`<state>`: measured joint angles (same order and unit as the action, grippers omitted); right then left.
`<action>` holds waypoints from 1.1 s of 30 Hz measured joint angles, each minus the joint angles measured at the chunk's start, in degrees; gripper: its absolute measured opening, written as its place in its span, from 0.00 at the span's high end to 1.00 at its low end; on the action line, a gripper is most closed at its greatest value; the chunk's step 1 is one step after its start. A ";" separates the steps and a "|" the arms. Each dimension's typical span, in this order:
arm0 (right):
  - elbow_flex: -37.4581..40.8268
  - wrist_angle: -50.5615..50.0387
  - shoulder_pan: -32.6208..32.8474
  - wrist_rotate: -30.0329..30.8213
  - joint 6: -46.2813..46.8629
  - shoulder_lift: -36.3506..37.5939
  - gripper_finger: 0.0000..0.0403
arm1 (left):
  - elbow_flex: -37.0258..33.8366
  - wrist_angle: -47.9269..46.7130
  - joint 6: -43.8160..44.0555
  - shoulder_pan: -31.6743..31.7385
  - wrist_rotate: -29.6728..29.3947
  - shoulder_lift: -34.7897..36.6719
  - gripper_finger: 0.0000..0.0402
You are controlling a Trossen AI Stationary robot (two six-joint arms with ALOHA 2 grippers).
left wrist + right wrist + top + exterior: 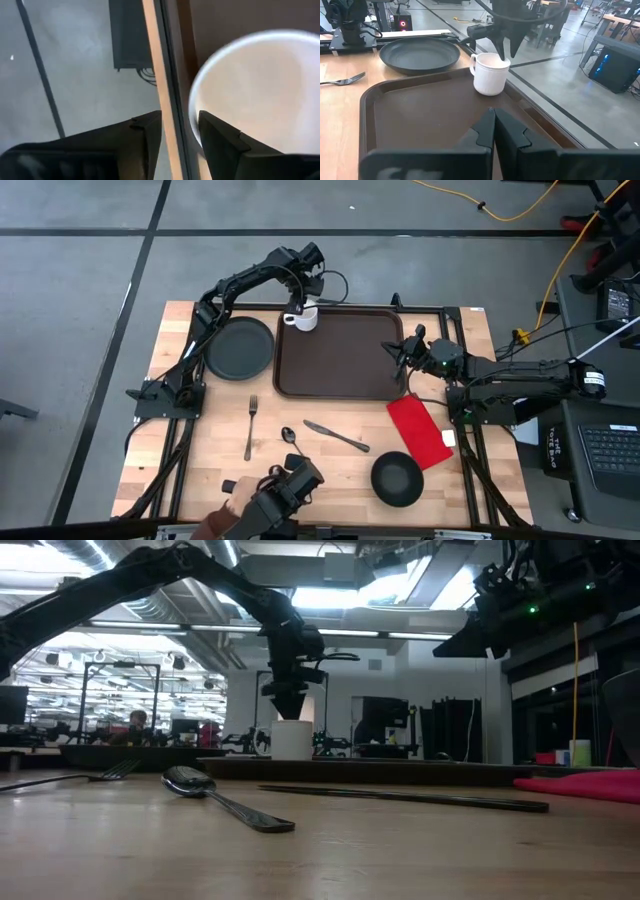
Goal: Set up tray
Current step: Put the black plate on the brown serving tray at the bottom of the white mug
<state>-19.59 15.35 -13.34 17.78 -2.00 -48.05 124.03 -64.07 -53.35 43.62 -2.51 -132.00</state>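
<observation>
- The tray [340, 355] sits at the middle of the surface [330, 480], toward 12 o'clock.
- Only the white mug [303, 319] stands on it — at its 11 o'clock corner.
- Your left gripper [303, 292] hangs over the mug rim, fingers a little apart, one inside.
- Your right gripper [398, 352] waits at the tray's 3 o'clock edge, pinched closed on nothing.
- Plate [240, 347], fork [250, 425], spoon [293, 442], knife [336, 436], bowl [397, 478] and napkin [420, 431] are off the tray — most is left.
</observation>
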 joint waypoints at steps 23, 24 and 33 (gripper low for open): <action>0.02 -0.17 0.01 0.11 -2.71 0.02 0.97 | 0.00 -1.10 2.28 -0.90 4.41 13.65 0.71; 0.02 -0.16 0.00 0.11 -2.83 0.02 0.97 | 0.00 -1.82 3.30 -0.71 5.97 14.65 0.71; 0.02 -0.17 0.01 0.11 -2.98 0.01 0.97 | 0.00 -10.63 11.18 2.38 19.94 20.20 0.84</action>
<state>-19.57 15.18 -13.33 17.89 -4.98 -48.04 124.03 -74.70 -42.18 46.00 17.43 -111.81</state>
